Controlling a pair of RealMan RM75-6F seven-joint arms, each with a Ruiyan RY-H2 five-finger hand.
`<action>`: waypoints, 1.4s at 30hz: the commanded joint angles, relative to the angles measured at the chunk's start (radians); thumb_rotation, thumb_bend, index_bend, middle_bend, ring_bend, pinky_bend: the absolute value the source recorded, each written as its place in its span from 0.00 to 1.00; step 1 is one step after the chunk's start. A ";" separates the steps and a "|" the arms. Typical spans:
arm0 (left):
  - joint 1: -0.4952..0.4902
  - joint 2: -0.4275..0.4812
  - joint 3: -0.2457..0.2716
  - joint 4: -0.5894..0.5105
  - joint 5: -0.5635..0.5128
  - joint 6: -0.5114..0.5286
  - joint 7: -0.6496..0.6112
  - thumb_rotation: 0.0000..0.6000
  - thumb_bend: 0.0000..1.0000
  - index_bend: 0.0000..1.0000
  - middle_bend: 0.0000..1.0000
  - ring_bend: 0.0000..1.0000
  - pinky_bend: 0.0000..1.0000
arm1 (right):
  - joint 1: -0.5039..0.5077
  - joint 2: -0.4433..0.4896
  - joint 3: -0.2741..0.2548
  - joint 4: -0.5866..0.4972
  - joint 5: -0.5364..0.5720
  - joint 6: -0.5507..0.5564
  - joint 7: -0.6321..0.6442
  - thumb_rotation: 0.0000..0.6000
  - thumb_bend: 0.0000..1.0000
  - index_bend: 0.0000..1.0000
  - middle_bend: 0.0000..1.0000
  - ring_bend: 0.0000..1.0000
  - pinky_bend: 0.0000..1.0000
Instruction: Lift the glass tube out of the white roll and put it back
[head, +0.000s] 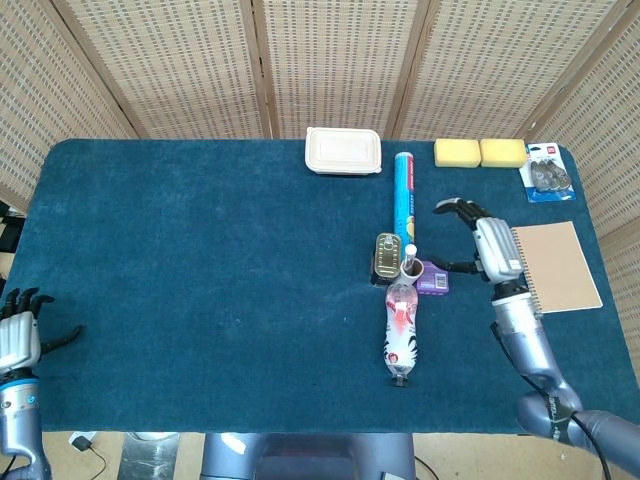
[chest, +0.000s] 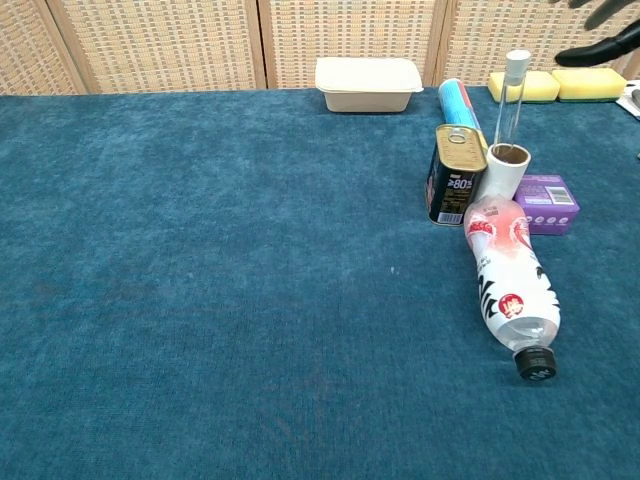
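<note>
Two hands show, neither holding anything: the right hand (head: 487, 242) hangs with fingers spread, apart from the glass tube (chest: 509, 98), and in the chest view only its dark fingertips (chest: 603, 22) enter at the top right edge. The tube stands upright in the white roll (chest: 503, 172), its lower end hidden inside. The left hand (head: 20, 336), fingers apart, is partly cut off at the frame's left edge
</note>
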 joint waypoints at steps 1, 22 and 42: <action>-0.007 0.001 0.005 0.001 0.006 -0.004 -0.004 0.65 0.03 0.32 0.18 0.08 0.20 | -0.030 0.034 -0.016 -0.029 -0.020 0.032 -0.023 0.99 0.19 0.31 0.29 0.26 0.30; -0.092 -0.001 0.068 0.015 0.081 -0.025 -0.036 0.66 0.03 0.32 0.18 0.08 0.20 | -0.307 0.307 -0.204 -0.260 -0.126 0.243 -0.307 0.99 0.19 0.28 0.28 0.23 0.27; -0.092 -0.003 0.071 0.021 0.080 -0.021 -0.044 0.66 0.03 0.32 0.18 0.08 0.20 | -0.542 0.306 -0.381 -0.321 -0.233 0.383 -0.459 1.00 0.19 0.19 0.19 0.15 0.19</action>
